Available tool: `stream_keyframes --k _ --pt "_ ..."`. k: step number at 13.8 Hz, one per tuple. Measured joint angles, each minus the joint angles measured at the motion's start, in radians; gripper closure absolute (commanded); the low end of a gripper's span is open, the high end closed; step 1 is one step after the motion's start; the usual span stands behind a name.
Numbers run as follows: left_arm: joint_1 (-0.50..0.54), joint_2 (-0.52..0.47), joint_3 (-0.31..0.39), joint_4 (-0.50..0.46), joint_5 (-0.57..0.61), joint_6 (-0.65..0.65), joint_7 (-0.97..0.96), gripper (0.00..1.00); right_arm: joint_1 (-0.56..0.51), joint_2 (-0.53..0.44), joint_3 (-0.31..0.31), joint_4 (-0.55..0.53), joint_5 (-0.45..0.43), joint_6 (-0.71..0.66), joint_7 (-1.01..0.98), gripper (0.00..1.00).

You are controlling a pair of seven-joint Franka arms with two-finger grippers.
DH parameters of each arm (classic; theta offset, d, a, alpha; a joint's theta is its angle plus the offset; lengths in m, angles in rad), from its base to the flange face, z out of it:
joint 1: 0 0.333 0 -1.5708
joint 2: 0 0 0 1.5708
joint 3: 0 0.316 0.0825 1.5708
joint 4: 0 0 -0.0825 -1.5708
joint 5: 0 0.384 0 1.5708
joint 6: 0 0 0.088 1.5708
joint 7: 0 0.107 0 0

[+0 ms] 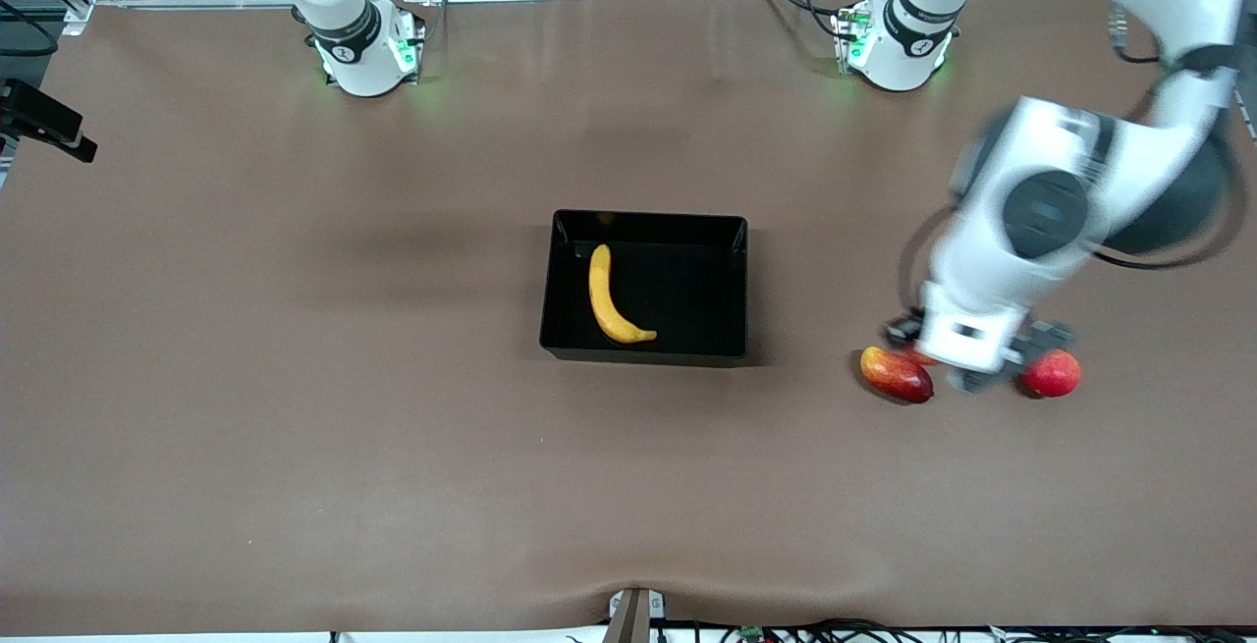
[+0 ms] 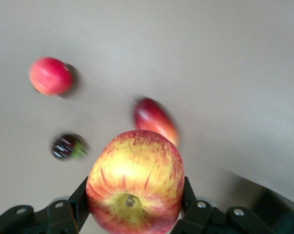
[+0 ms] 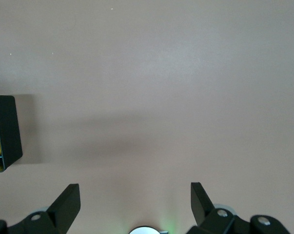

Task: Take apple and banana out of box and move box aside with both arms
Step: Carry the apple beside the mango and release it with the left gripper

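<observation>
An oval red-yellow fruit (image 1: 896, 374) and a plain red round fruit (image 1: 1052, 373) are lying nearest the front camera on the brown tabletop (image 1: 295, 378), toward the left arm's end. Over the gap between them, the left pincer (image 2: 135, 204) is clamping a red apple with yellow patches (image 2: 135, 181) between its fingers. A small dark item with a green bit (image 2: 66, 146) is sitting on the tabletop below. At the tabletop's middle, the banana (image 1: 610, 297) is lying inside the black tray (image 1: 732, 231). The right arm is waiting, its right pincer (image 3: 135, 200) standing wide and gripping nothing, over bare tabletop beside the tray.
</observation>
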Motion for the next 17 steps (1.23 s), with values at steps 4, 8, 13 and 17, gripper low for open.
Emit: stream_keyframes --k 4,8,13,17 --pt "0.188 0.134 0.002 -0.021 -0.001 0.131 0.193 1.00 0.000 0.001 0.000 0.001 0.000 0.000 0.000 0.00" --pt "0.208 0.274 0.002 -0.038 0.016 0.239 0.231 1.00 0.000 0.001 0.000 0.001 0.000 0.000 0.000 0.00" --pt "0.208 0.306 0.046 -0.126 0.129 0.435 0.233 0.90 0.000 0.001 0.000 0.001 0.000 0.000 0.000 0.00" --pt "0.207 0.306 0.049 -0.137 0.145 0.456 0.234 0.00 0.000 0.001 0.000 0.002 0.000 0.000 0.000 0.00"
